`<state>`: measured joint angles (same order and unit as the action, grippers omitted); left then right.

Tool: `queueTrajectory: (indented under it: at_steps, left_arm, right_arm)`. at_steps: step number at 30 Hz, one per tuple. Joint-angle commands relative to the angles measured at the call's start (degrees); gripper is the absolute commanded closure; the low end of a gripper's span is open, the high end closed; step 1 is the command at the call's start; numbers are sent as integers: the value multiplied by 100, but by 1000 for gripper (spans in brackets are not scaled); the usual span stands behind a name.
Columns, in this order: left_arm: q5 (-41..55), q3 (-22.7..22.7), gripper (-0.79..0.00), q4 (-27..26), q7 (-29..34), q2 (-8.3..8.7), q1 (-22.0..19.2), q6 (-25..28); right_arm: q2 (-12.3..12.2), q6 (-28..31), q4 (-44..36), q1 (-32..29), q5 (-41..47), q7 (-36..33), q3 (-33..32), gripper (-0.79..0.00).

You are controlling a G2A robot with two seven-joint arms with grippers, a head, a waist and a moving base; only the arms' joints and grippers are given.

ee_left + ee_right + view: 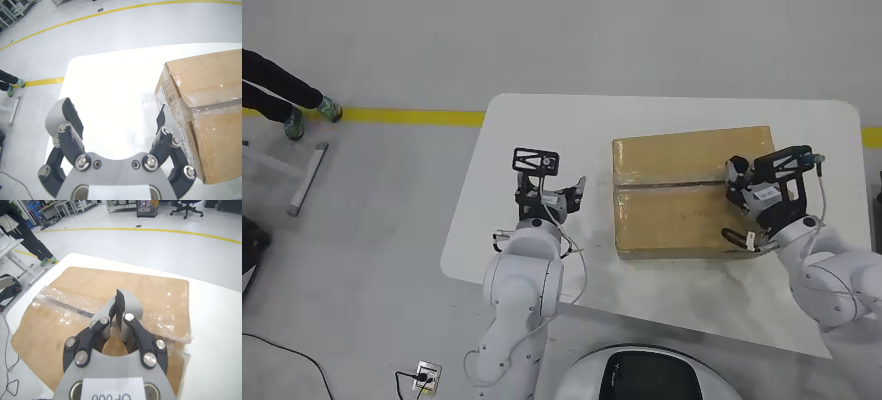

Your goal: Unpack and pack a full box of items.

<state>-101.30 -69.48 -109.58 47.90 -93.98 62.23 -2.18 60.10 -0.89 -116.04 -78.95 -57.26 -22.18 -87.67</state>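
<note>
Carton state | brown taped-shut cardboard box (85, 285) is sitting directly beneath right gripper (119, 300), seam (62, 307) running ahead of it | jaws pressing together, holding nothing | left gripper (113, 111) hanging wide open, empty, box just beside it

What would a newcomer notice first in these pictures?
A large cardboard box, taped with clear tape along its top seam, sits on the white table. The right gripper is shut above the box's top; the left gripper is open beside its end.
</note>
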Motion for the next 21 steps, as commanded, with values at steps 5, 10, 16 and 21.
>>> queueTrajectory:
  at_steps: [5,10,16,21]
  left_arm:
    - [-5,80,-785,94,-4,-11,-67,-64]
    - [-3,106,-785,158,-36,-15,-101,-83]
    - [-9,112,-785,152,-48,-15,-116,-95]
    - [51,108,-785,82,-92,-13,-39,-105]
  right_arm:
    - [-6,114,75,-192,-240,193,-218,0]
    - [4,161,-107,-358,36,385,-546,0]
    - [9,-208,-86,-734,107,746,-1467,0]
    - [44,-232,443,-1006,401,906,-1752,0]
